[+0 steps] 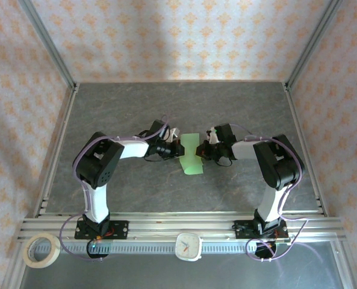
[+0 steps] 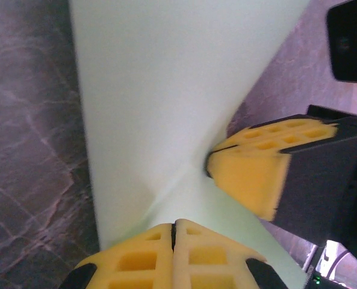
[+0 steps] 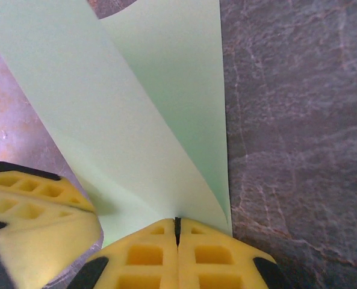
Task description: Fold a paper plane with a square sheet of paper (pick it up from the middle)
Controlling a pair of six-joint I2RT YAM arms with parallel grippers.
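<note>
— Left claw [image 2: 174, 227] is clenched on the sheet [image 2: 166, 90], yellow pads pressed flat together with green paper coming out of the seam. See it?
— Yes. And the right claw [image 3: 177, 226] pinches it the same way from the other side. The two sit just beside each other.
— So where is the sheet, exactly?
— Between the claws, over the middle of the table [image 1: 136, 108]. From above it reads as a narrow green strip, its near end flaring toward the bases.
— How far along, would you say?
— Early, I'd guess. It looks picked up and bent over on itself lengthwise, one layer leaning on the other, but I see no pointed nose and no wings. A first long fold may be forming. The corner folds and the rest are left to do.
— And the paper itself?
— Pale green, matte, unmarked, with straight edges and a soft crease rising from the pads. Whether its near end touches the table, I cannot tell.
</note>
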